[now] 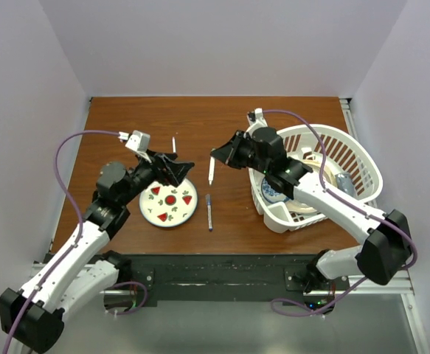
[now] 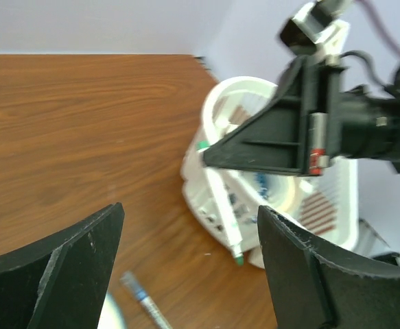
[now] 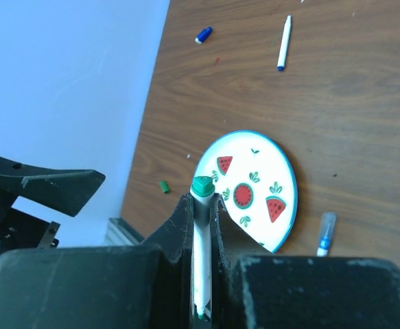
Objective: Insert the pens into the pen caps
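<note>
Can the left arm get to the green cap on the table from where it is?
Probably yes. The left gripper is open and empty, and the green cap lies alone, apart from the watermelon plate, with nothing covering or crowding it.

The right gripper [image 1: 215, 154] pinches a white pen [image 1: 212, 171] by one end. A dark pen [image 1: 209, 212] lies on the table [image 1: 126, 125], just right of the plate [image 1: 169, 225]. The left gripper [image 1: 181, 173] hangs over the plate's far edge, jaws spread. A third pen [image 1: 174, 144] lies farther back. The basket [image 1: 277, 217] sits on the right.
</note>
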Motion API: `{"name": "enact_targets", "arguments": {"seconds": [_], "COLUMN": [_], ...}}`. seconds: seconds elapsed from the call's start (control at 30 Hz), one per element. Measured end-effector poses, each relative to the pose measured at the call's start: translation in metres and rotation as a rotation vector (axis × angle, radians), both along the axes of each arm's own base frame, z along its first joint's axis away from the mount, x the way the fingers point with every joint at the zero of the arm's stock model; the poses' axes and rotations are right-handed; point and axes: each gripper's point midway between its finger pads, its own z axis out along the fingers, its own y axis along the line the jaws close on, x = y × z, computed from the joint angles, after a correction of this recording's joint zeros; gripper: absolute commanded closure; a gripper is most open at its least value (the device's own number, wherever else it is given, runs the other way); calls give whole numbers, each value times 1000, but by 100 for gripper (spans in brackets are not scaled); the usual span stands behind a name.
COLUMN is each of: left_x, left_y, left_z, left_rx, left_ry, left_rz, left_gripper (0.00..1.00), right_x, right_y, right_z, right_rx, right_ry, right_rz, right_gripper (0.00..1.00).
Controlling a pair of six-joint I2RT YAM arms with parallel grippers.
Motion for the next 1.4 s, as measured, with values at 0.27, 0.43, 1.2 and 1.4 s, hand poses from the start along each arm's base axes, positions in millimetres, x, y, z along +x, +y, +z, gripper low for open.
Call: {"name": "enact_targets", "arguments": {"seconds": [0.27, 0.43, 1.2, 1.4], "left_x": [-7, -9, -14, -14], "left_y": [-41, -55, -80, -83], "left_z": [3, -6, -9, -9], "left_rx": [-94, -119, -240, -256], "left_ry": [16, 66, 165, 176], "left_rz": [-242, -330, -505, -529], "left_gripper": [22, 24, 47, 59], "right_x": [-10, -12, -8, -6], "right_y": [-8, -11, -14, -15], "right_z": [17, 45, 42, 43], "right_rx": [136, 212, 258, 267], "right_ry": [-12, -68, -70, -69], "right_rz": [-42, -50, -90, -101], "right_gripper": [100, 100, 100, 100]}}
